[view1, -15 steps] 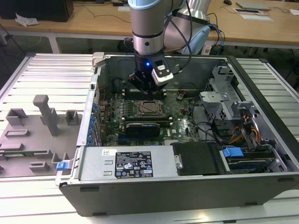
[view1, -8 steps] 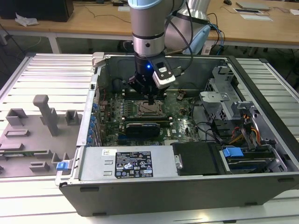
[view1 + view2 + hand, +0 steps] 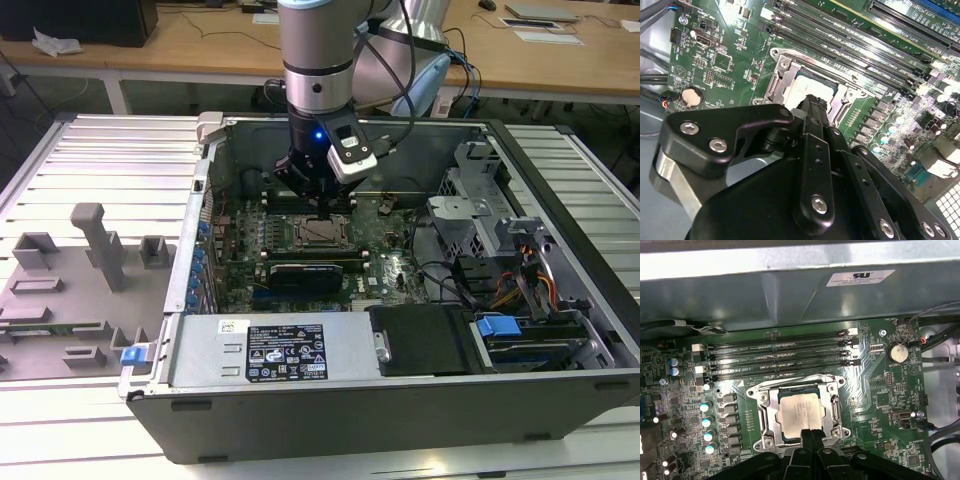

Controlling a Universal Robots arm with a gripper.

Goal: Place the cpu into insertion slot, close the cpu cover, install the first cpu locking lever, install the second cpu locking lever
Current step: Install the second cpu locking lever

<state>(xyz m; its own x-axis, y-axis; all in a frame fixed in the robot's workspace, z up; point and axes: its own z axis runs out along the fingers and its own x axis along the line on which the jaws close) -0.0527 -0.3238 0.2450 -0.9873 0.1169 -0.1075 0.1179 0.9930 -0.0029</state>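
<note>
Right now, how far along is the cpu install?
The cpu already sits in the insertion slot, and the cpu cover frames it, looking lowered. The gripper is at the socket's edge, fingers together, apparently holding nothing. Whether either locking lever is latched cannot be told, so both lever steps count as open.

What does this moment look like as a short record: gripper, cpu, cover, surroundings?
gripper: fingers together, tips at the edge of the cpu cover, nothing seen held
cpu: lying flat in the insertion slot
cpu cover: down around the cpu, chip showing through its window
memory slots: four long black slots beside the socket
coin cell: on the board, apart from the socket
case: open computer case on a slatted table
</note>
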